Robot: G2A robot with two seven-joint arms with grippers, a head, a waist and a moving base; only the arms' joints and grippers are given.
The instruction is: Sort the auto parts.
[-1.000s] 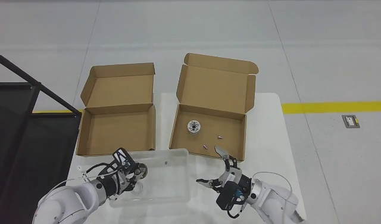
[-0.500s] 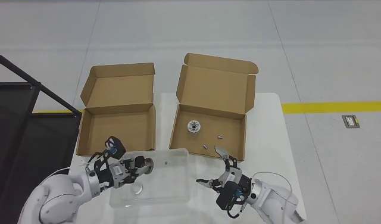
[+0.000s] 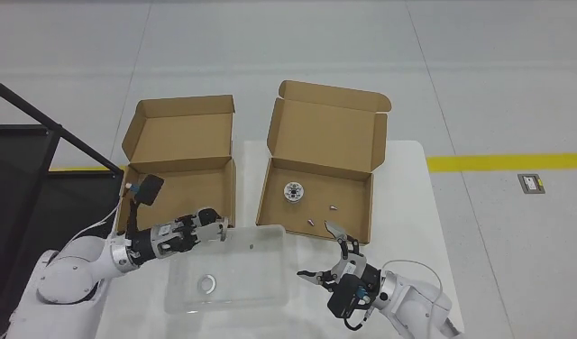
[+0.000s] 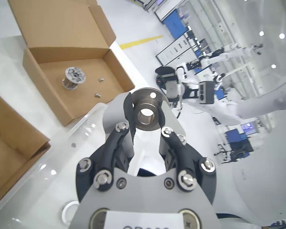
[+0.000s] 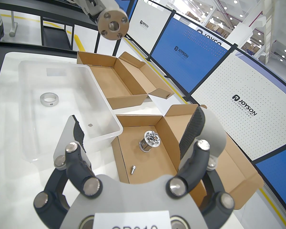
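Observation:
My left gripper is shut on a round flanged metal bushing, held in the air above the clear plastic bin's far left corner, near the left cardboard box. The same bushing shows high up in the right wrist view. A silver ring lies in the bin. The right cardboard box holds a silver toothed hub and two small screws. My right gripper is open and empty at the table's front, beside the bin's right end.
A black rack stands left of the table. The white tabletop has bare room to the right of the right box. Both boxes have their lids standing open at the back.
My left gripper has risen out of the bin with the bushing and moved back toward the left box. The right arm has stayed still.

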